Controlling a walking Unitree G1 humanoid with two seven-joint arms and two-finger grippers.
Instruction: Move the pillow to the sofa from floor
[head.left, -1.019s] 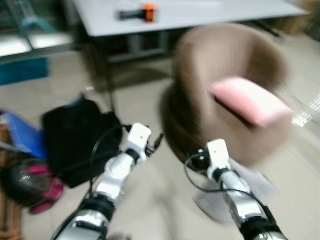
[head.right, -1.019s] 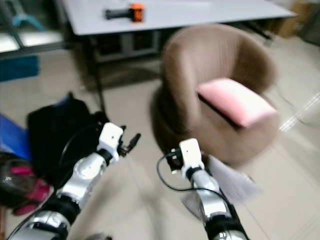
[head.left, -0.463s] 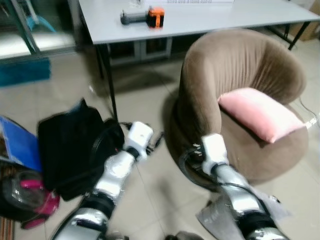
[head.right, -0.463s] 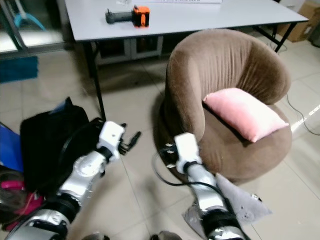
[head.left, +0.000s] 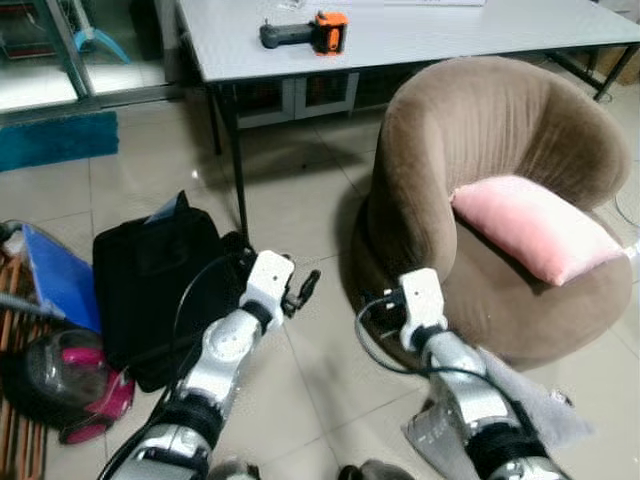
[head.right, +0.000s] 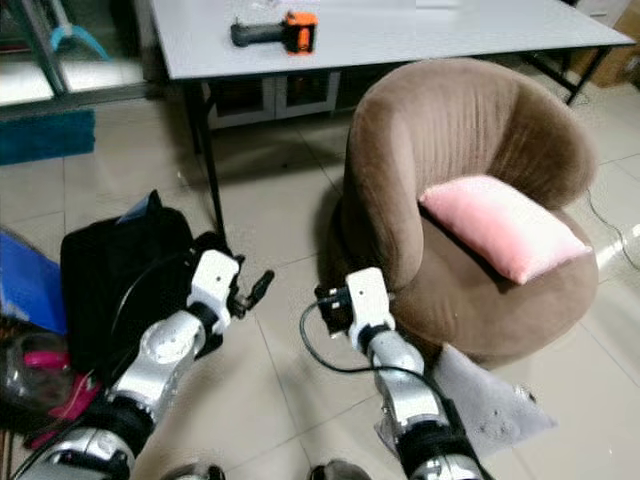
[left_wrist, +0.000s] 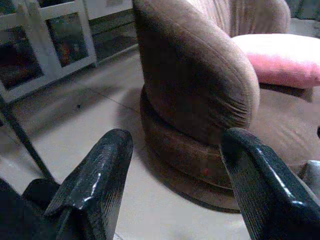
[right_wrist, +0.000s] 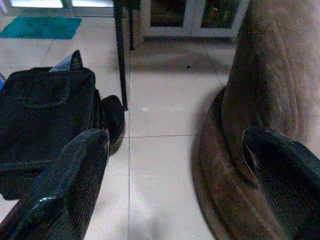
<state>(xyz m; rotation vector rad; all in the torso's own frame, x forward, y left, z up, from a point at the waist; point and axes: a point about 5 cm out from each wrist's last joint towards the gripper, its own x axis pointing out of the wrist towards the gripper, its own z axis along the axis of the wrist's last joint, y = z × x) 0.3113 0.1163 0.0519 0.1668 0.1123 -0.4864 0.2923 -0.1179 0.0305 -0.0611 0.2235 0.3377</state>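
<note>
left tool (left_wrist: 172, 185) released, forward | right tool (right_wrist: 185, 185) released, beside sofa (head.left: 480, 130)

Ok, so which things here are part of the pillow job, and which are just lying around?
Part of the job:
pink pillow, lying on the seat
brown sofa chair
left gripper and right gripper, both open, holding nothing

Just lying about:
black bag
orange and black tool on the grey table
blue folder
grey cloth

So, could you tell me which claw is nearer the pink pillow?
The right claw: it hovers low beside the brown chair where the pink pillow lies. The left claw hangs further off, by the black bag.
</note>
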